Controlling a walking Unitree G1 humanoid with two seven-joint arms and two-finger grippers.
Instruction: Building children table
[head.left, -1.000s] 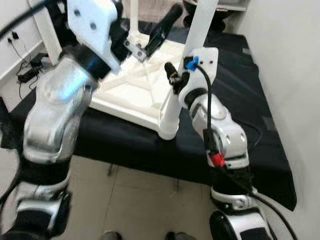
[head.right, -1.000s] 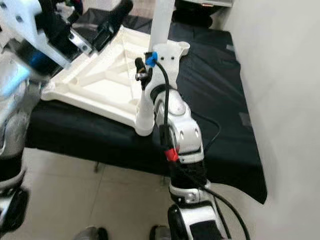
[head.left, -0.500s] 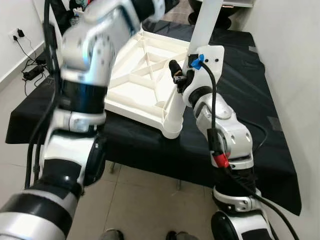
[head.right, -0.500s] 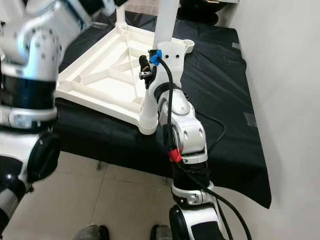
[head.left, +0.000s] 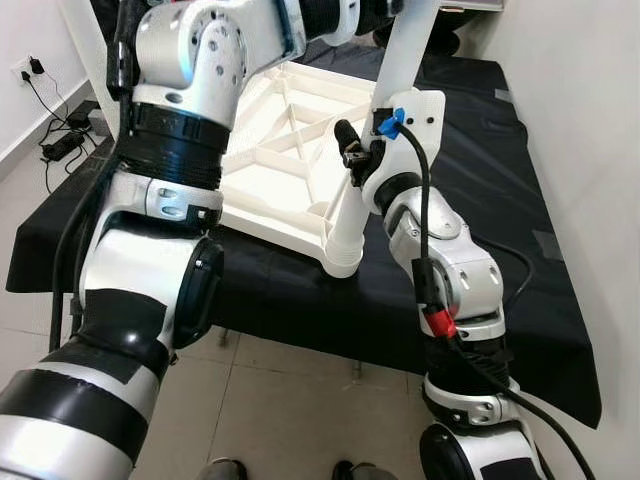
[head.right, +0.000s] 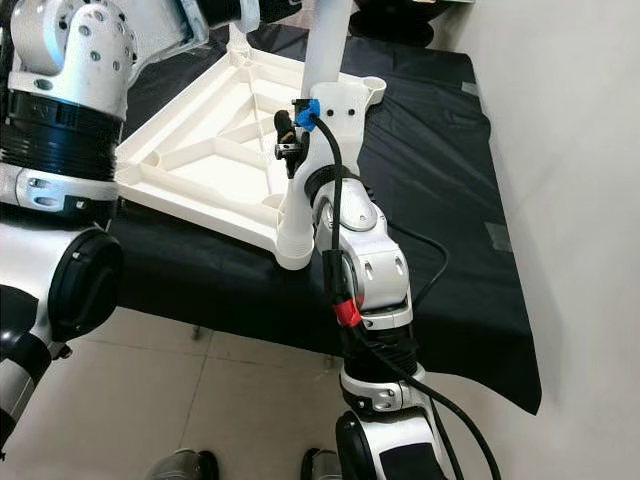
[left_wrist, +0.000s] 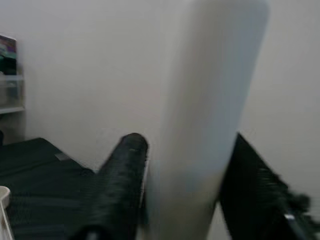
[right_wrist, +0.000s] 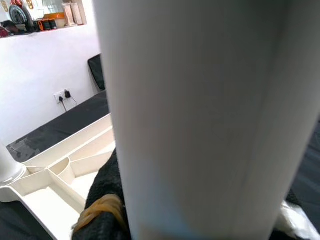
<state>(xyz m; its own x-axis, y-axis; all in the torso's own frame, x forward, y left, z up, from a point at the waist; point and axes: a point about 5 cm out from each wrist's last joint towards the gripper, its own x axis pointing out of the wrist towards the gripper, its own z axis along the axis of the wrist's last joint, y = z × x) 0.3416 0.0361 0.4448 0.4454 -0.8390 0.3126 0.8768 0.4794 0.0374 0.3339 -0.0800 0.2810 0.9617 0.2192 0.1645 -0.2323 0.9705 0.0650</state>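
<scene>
We find no brand, label or writing that can be read anywhere here; the small objects on the wall shelf in the right wrist view are too small to make out.

The white children's tabletop lies upside down on a desk covered with a black cloth, its ribbed underside facing up. A white table leg stands upright at the corner of the tabletop nearest the right arm, rising out of the top of the head views. A second white leg stands at the far corner.

Our right pincer is at the near leg, partway up. In the right wrist view the leg runs between its black fingers, one on each side and against the leg, so the pincer is pinching the leg. A blue clip and a black cable sit on the white wrist housing just behind it.

Our left arm reaches up and across over the tabletop, its hand end passing out of the head views. In the left wrist view the left pincer has its two black fingers spread to either side of a white leg, close against it; the picture is blurred, and we cannot tell whether they are gripping it.

Two shoe tips show on the tiled floor.
</scene>
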